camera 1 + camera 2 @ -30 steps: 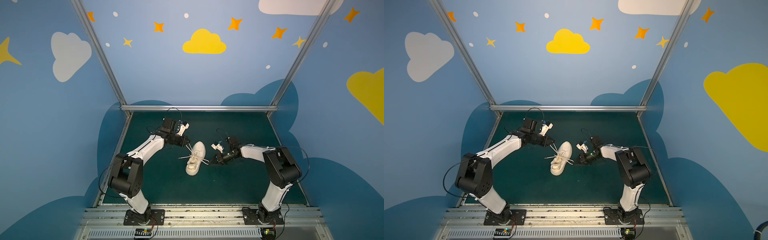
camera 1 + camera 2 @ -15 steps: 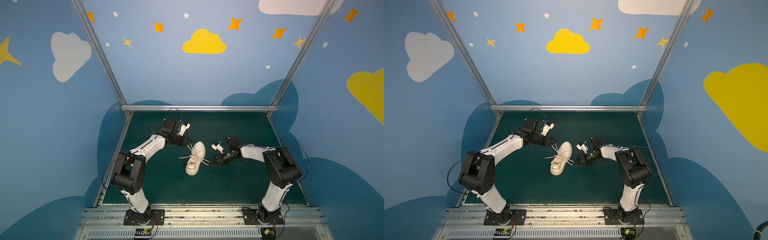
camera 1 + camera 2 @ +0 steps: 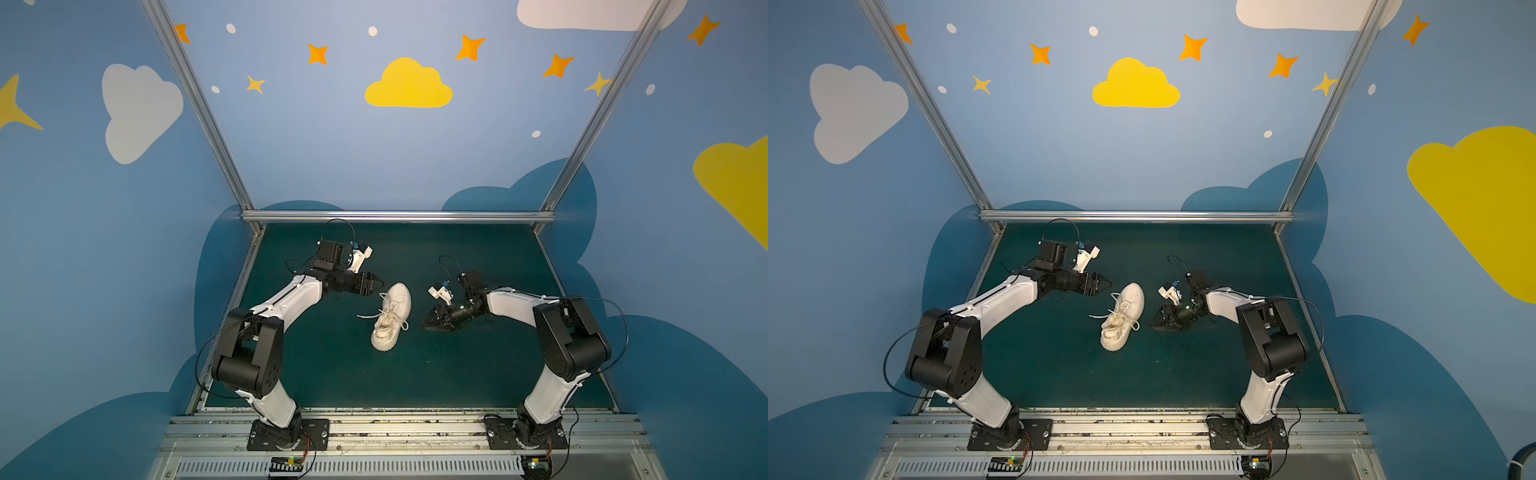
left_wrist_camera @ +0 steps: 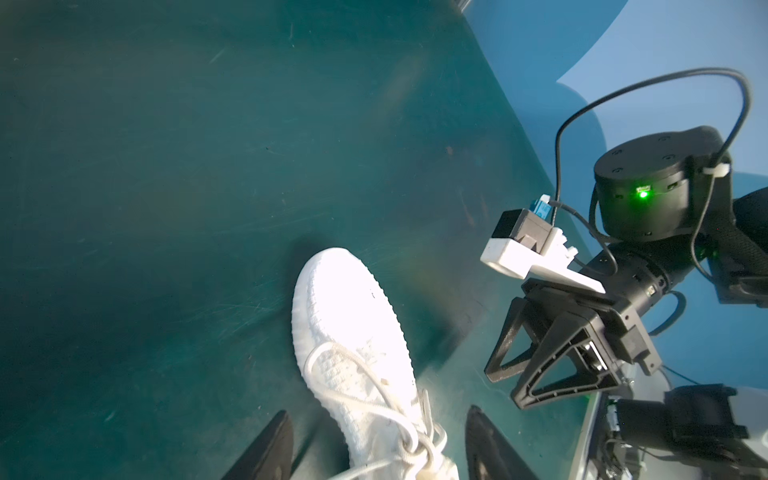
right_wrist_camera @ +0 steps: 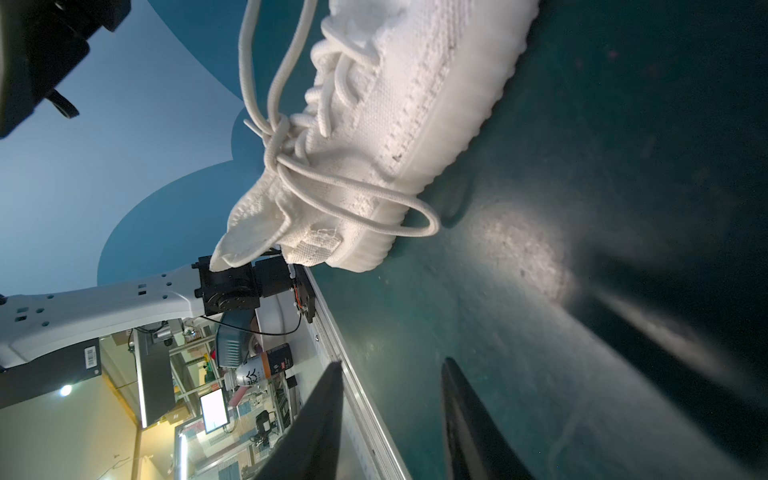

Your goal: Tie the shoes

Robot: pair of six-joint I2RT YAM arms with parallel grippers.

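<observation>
Shoe (image 3: 392, 318) (image 3: 1122, 318) sits mid-mat, on its sole, in both top views. The toe points to the back wall and tips a bit right, the heel opening faces the rail at the front. The green mat (image 3: 457, 374) is bare around it.

Laces (image 5: 274, 153) are pulled into a knot over the tongue, w/ loops coming off it. One loop hangs down over the sole on the R side. One loose end lies on the mat to the L of the shoe.

L gripper (image 3: 376, 286) (image 3: 1106, 284) is just beside the toe end, on the shoe's L, pointing at it. From the L wrist cam its jaws are parted fairly wide (image 4: 379, 413), w/ the laced part of the shoe showing between the two fingers. I see nothing pinched. A lace loop comes close to its tip in the top views; can't tell if they touch.

R gripper (image 3: 426, 324) (image 3: 1153, 325) is low to the mat, near the shoe's R side by the heel half but apart from it. Its jaws are parted, less wide than the L (image 5: 392, 365) (image 4: 506, 387), and only mat shows between them, so it's holding nothing.
</observation>
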